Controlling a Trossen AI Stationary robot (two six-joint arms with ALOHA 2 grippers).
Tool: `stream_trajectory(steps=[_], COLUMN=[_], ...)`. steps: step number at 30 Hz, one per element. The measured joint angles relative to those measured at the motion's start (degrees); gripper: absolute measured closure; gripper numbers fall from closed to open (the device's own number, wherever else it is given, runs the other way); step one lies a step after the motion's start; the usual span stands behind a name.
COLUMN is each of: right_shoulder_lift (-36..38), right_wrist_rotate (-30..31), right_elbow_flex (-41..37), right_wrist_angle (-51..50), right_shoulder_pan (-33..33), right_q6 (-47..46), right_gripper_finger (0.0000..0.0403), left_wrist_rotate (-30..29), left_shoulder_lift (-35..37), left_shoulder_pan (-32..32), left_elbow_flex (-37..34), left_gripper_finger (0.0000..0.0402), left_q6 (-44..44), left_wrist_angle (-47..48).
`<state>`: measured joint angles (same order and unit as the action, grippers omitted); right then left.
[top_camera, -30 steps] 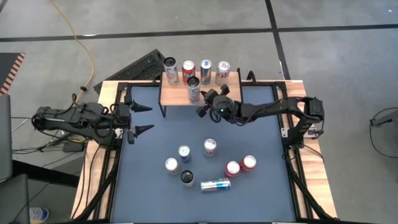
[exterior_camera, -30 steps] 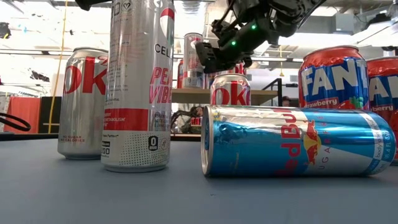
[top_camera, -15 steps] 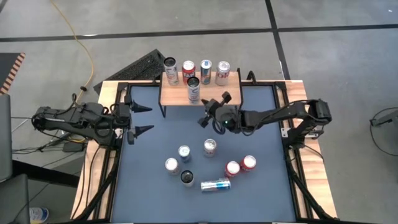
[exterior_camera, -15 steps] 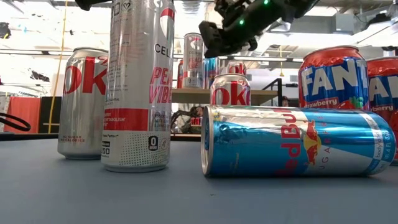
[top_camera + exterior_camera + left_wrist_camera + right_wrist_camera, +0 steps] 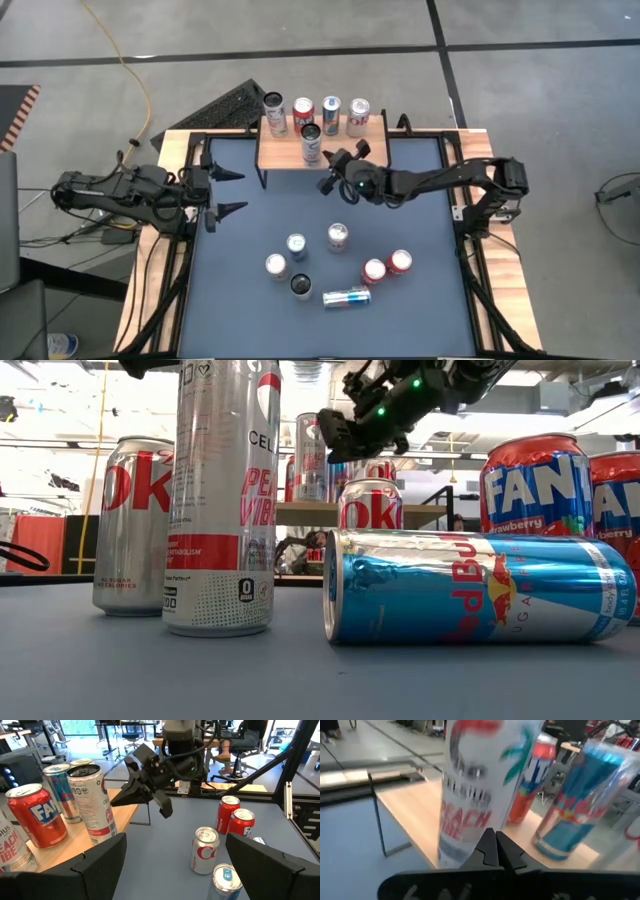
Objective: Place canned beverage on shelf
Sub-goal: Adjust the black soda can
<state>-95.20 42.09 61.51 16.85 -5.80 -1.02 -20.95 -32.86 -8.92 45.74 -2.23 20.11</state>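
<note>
1. Shelf (image 5: 330, 148) at upper centre of the high view, carrying five upright cans: four in a back row, plus a tall slim can (image 5: 311, 143) at the front edge.
2. Right gripper (image 5: 337, 172) just below and right of that front can in the high view, jaws closed on nothing, tips aimed at the can's label in the right wrist view.
3. Left gripper (image 5: 222, 192) at the left edge of the table (image 5: 230, 300), jaws spread wide, empty, waiting.
4. More cans on the table in the lower centre of the high view: a Coke can (image 5: 338, 236) nearest the shelf, a blue-topped can (image 5: 297, 245), two red cans (image 5: 388, 266) close together, and a blue can lying on its side (image 5: 347, 297).
5. Handling, as a judgement: thin aluminium, stiff if full but easily dented if squeezed hard; smooth and glossy, so likely slippery; tall slim ones prone to tipping. Full or empty: cannot tell.
6. Best hold probably across the mid-body, jaws square to the round wall, low enough to keep the can upright.
7. Fallen can: awkward, likely to roll; needs standing up or a grip across its width.
8. Free room on the shelf front, both sides of the can there; risk of knocking neighbours.
</note>
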Motion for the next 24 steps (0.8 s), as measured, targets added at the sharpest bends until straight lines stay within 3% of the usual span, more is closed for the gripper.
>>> stream_trajectory(steps=[11, 24], right_shoulder_lift=[-6.0, -7.3], right_wrist_rotate=[-2.1, -6.5], right_elbow_flex=[0.2, 3.2], right_wrist_angle=[8.3, 9.6], right_shoulder_pan=[-1.1, -2.7], right_q6=[0.3, 2.5], right_gripper_finger=[0.0403, 0.0403], left_wrist_rotate=[-0.3, -0.6], left_shoulder_lift=[0.0, 0.0], left_shoulder_pan=[0.0, 0.0], left_elbow_flex=[0.0, 0.0], left_gripper_finger=[0.0069, 0.0069], left_q6=[-0.2, -0.4], left_wrist_angle=[-0.1, -0.3])
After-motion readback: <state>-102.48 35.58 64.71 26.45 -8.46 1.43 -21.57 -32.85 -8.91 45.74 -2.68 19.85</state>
